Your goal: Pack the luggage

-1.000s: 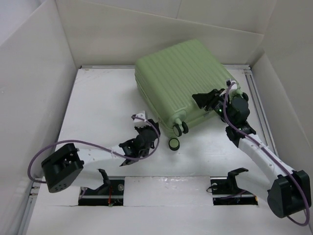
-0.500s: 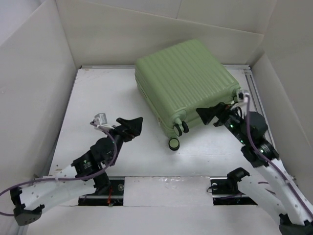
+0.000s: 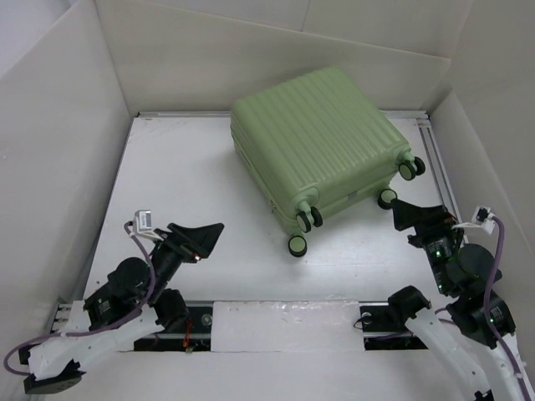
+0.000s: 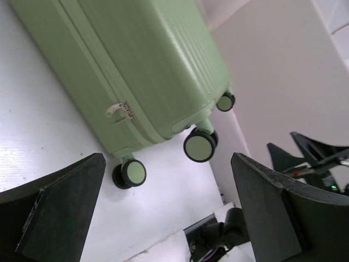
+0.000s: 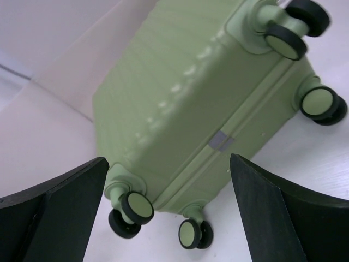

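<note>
The luggage (image 3: 322, 142) lies shut and flat at the far middle of the table (image 3: 184, 167), with its wheels (image 3: 298, 245) facing near and right. The left gripper (image 3: 199, 236) hovers near left, well apart from it, jaws wide and empty. The right gripper (image 3: 411, 221) is near right, close to a wheel, also wide and empty. The left wrist view shows a zip pull (image 4: 120, 111) on the seam. The right wrist view shows a grey tab (image 5: 221, 142) there.
</note>
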